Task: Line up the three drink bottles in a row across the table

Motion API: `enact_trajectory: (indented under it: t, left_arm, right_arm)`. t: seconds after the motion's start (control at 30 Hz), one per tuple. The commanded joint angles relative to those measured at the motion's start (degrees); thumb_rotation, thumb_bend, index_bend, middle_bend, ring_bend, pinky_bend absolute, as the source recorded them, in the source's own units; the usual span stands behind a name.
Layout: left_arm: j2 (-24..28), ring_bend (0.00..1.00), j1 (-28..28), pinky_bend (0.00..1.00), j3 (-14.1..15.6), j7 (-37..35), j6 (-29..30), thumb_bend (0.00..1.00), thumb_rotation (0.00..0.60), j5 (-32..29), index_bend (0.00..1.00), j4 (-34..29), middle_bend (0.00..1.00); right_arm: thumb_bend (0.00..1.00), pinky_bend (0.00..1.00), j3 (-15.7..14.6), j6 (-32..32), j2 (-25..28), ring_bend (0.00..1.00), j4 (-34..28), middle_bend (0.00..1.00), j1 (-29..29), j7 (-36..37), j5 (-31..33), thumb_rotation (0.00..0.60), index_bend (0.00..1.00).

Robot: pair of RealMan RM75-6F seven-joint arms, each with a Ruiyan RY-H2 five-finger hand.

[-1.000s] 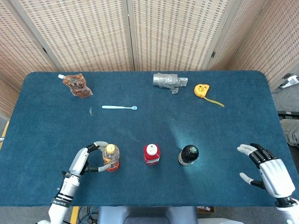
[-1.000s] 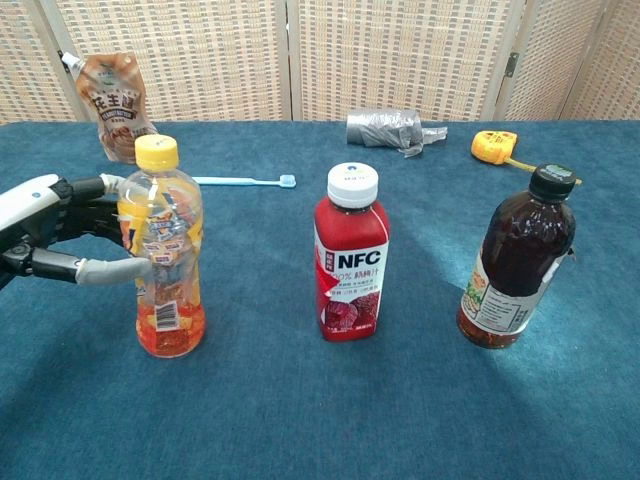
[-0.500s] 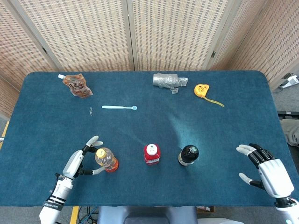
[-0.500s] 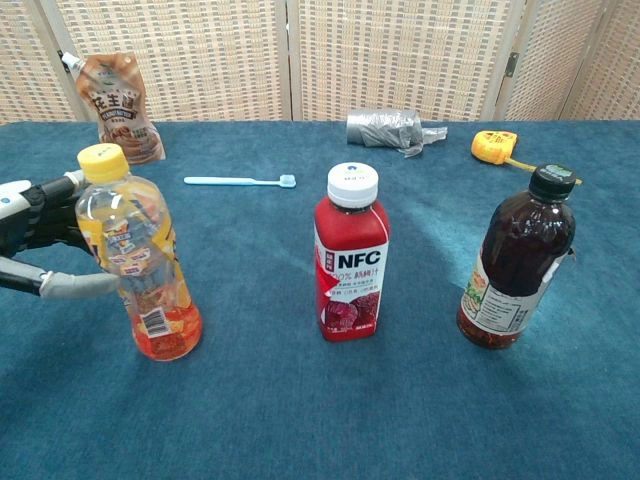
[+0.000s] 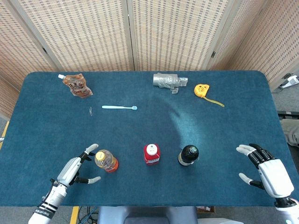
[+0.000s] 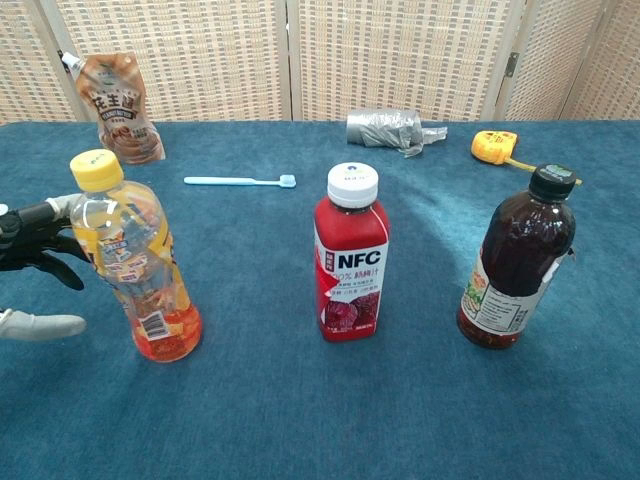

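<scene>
Three bottles stand in a row near the table's front edge. The orange bottle with a yellow cap [image 5: 106, 160] [image 6: 132, 262] leans to the left, toward my left hand. The red NFC bottle [image 5: 152, 154] [image 6: 352, 256] and the dark bottle [image 5: 188, 155] [image 6: 518, 262] stand upright. My left hand [image 5: 73, 170] [image 6: 32, 248] lies just left of the orange bottle with fingers spread and nothing in it; whether a fingertip touches the bottle I cannot tell. My right hand [image 5: 269, 173] hovers open at the front right, well away from the dark bottle.
At the back lie a brown pouch [image 5: 77, 85], a light blue toothbrush [image 5: 119, 107], a silver roll [image 5: 169, 80] and a yellow tape measure [image 5: 202, 89]. A small clip [image 5: 90, 110] lies near the toothbrush. The front edge runs close under the bottles.
My left hand has let go of the orange bottle and drawn back to the left and toward the front edge. The bottle now leans left. The right hand barely moved.
</scene>
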Motion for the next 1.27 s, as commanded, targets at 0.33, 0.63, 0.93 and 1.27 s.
enact_trajectory:
  t: [0.33,0.63,0.93,1.27]
  left_arm:
    - [3.89,0.19,4.23,0.28,-0.35,15.46,8.88,0.11,0.6,0.92,0.01,1.26,0.07]
    - [6.11,0.19,8.21,0.28,-0.97,27.42,16.69,0.11,0.6,2.08,0.06,1.48,0.07]
    - [7.19,0.19,11.06,0.28,-0.06,29.37,20.01,0.11,0.6,3.96,0.18,2.78,0.07]
    - [6.42,0.19,11.26,0.28,-0.52,29.54,19.37,0.11,0.6,4.55,0.19,4.97,0.07]
  right_arm:
    - [0.12,0.34,0.5,-2.25,1.21,0.17,-1.99,0.27,-0.14,-2.47,3.58,0.6,0.29]
    - [0.12,0.34,2.4,-3.17,2.85,0.17,-4.51,0.28,-0.9,-5.79,9.4,0.6,0.29]
    - [0.12,0.34,3.7,-5.51,3.87,0.17,-4.28,0.28,-0.7,-5.85,13.93,0.6,0.29]
    - [0.12,0.34,3.81,-6.92,3.56,0.17,-3.72,0.28,-0.44,-6.41,14.82,0.6,0.29]
